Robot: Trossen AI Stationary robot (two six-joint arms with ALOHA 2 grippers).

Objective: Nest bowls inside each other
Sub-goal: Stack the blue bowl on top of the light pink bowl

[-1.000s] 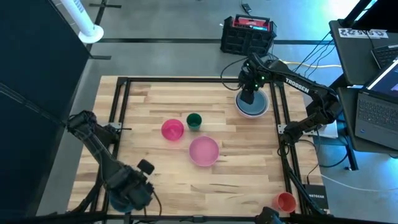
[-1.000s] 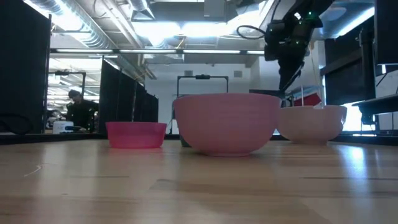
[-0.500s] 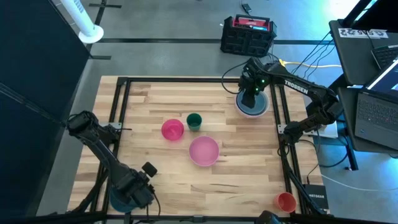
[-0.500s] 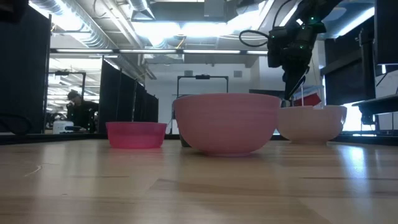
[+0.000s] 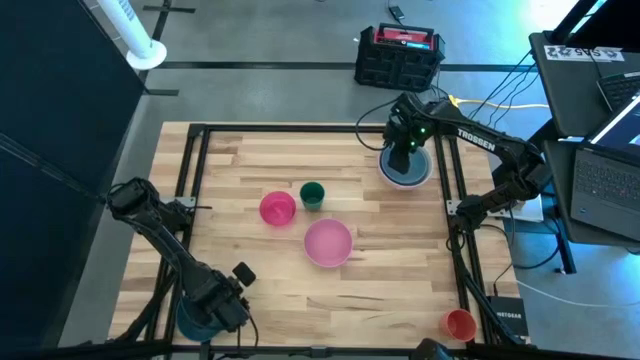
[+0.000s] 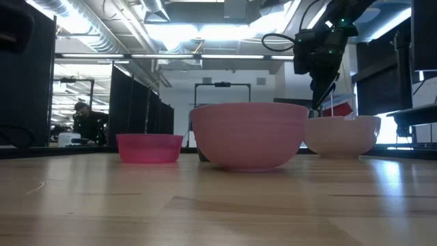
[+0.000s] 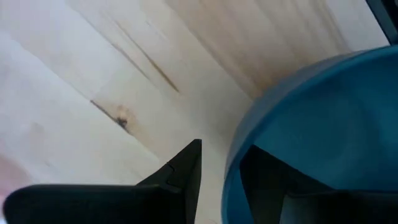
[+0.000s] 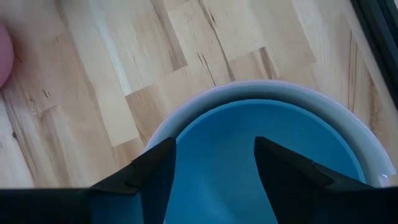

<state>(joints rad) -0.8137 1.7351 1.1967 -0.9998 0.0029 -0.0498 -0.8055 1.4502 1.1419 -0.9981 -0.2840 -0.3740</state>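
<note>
Meanwhile, at the near-left corner of the wooden bench (image 5: 250, 170), the left pincer (image 5: 218, 312) sits with one finger inside and one outside the rim of a blue-looking bowl (image 7: 323, 130); whether it is truly clamped on that rim or merely straddling it cannot be told from these views.

Moving right across the middle, three bowls stand loose and apart: the hot pink bowl (image 5: 277, 208), the small teal bowl (image 5: 312, 194) just beside it, and the larger pale pink bowl (image 5: 328, 243) nearer the front.

At the far-right corner, the blue bowl (image 5: 405, 172) already rests inside the white bowl (image 5: 384, 172), and the right pincer (image 5: 404, 150) hangs directly above the pair with its fingers about half open, holding nothing.

The relation that matters next: the nested stack lies straight below the right pincer, while the three loose bowls lie well off to its left, toward the bench's centre. Of the two arms, the right looks the nearer to the teal bowl, the left to the hot pink one. Being round, the bowls offer no long axis, so a rim grasp from any side should serve.
</note>
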